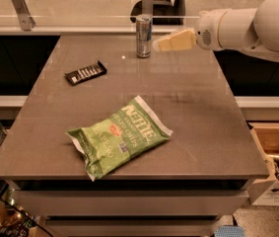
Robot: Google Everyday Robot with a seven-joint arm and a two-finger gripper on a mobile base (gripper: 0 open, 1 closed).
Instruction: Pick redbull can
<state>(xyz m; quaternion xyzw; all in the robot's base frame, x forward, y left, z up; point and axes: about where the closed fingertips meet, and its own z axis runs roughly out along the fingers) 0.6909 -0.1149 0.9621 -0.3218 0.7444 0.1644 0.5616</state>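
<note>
The redbull can is a slim silver-and-blue can standing upright at the far middle of the grey table. My gripper comes in from the right on a white arm, its pale yellow fingers pointing left. The fingertips are just right of the can, close to it and about level with its top. The can stands free on the table.
A green Kettle chip bag lies near the table's front. A flat black snack bar lies at the left back. A glass rail with metal posts runs behind the table. A cardboard box sits on the floor at right.
</note>
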